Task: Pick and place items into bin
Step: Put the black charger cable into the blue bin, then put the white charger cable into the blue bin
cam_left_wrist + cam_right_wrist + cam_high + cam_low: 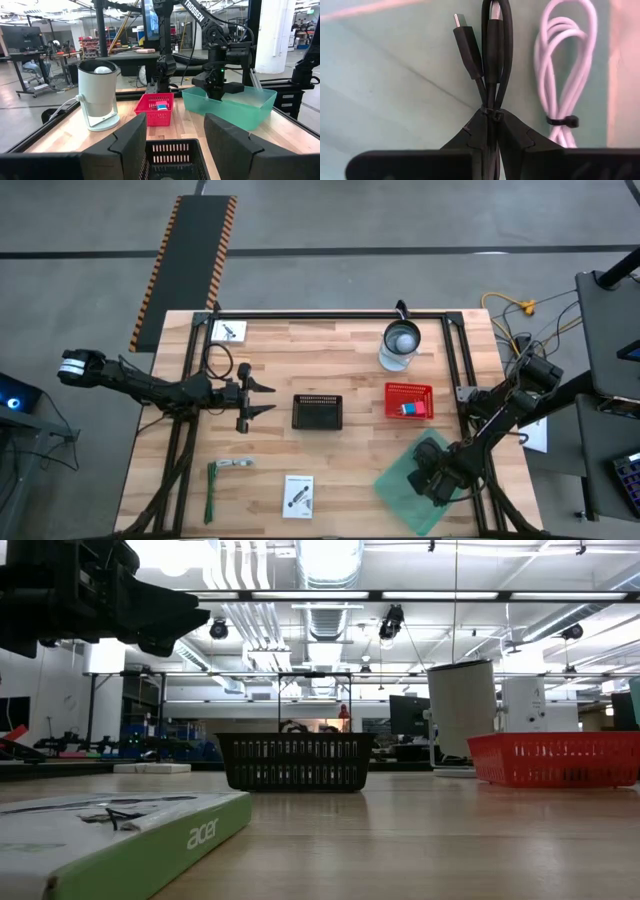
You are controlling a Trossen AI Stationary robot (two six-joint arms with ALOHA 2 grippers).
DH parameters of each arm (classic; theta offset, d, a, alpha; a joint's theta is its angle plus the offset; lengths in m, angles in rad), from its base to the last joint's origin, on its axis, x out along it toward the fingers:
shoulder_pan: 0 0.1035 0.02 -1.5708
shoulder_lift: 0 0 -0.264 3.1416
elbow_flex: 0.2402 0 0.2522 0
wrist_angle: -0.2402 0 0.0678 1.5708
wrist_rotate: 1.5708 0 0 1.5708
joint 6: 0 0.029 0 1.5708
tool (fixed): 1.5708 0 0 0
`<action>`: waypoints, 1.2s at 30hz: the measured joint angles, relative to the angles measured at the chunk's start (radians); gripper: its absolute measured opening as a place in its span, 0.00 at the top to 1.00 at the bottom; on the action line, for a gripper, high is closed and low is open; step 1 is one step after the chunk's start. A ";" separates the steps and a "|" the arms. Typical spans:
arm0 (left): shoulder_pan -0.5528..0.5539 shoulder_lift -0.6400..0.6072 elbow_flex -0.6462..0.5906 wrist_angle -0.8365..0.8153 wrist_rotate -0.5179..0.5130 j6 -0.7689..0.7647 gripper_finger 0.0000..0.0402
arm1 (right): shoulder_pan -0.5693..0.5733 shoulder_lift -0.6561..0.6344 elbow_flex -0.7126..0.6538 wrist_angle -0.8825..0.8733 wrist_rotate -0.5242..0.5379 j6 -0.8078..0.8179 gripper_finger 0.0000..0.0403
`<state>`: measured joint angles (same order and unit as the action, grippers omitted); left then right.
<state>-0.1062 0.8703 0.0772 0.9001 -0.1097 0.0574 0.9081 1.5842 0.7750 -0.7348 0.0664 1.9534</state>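
The right gripper (490, 131) hangs inside the translucent teal bin (400, 485), its fingers pinched on a looped black cable (492, 55) (glossy, bound by a thin tie, metal plugs showing). Just beside that cable a coiled white cable (565, 70) lies on the bin's smooth floor. The left gripper (175, 135) hovers with fingers apart before the slatted black basket (172, 155).

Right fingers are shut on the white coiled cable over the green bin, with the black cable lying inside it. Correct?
Not quite: the colours are swapped. The right wrist view shows the right gripper shut on the bundled black cable, while the white coiled cable lies beside it in the green bin. The rest holds: the high view puts that gripper over the bin.
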 joint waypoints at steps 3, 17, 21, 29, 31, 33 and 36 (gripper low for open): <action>0.000 0.000 0.000 0.000 0.000 0.000 0.55 | 0.000 0.013 0.002 0.006 0.001 -0.016 0.94; 0.000 0.000 0.000 0.000 0.000 0.000 0.55 | 0.000 0.012 0.001 0.016 -0.002 -0.020 0.85; 0.000 0.000 0.000 0.000 0.000 0.000 0.55 | -0.001 0.012 0.001 0.019 -0.002 -0.019 0.83; 0.000 0.000 0.000 0.000 0.000 0.000 0.55 | -0.001 0.012 0.001 0.020 -0.002 -0.019 0.73; 0.000 0.000 0.000 0.000 0.000 0.000 0.55 | -0.001 0.012 0.000 0.020 -0.003 -0.019 0.70; 0.000 0.000 0.000 0.000 0.000 0.000 0.55 | -0.001 0.012 0.000 0.020 -0.003 -0.019 0.68; 0.000 0.000 0.000 0.001 0.000 0.000 0.55 | 0.000 0.012 0.000 0.019 -0.003 -0.018 0.64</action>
<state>-0.1060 0.8702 0.0769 0.9006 -0.1097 0.0574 0.9077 1.5967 0.7750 -0.7155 0.0638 1.9358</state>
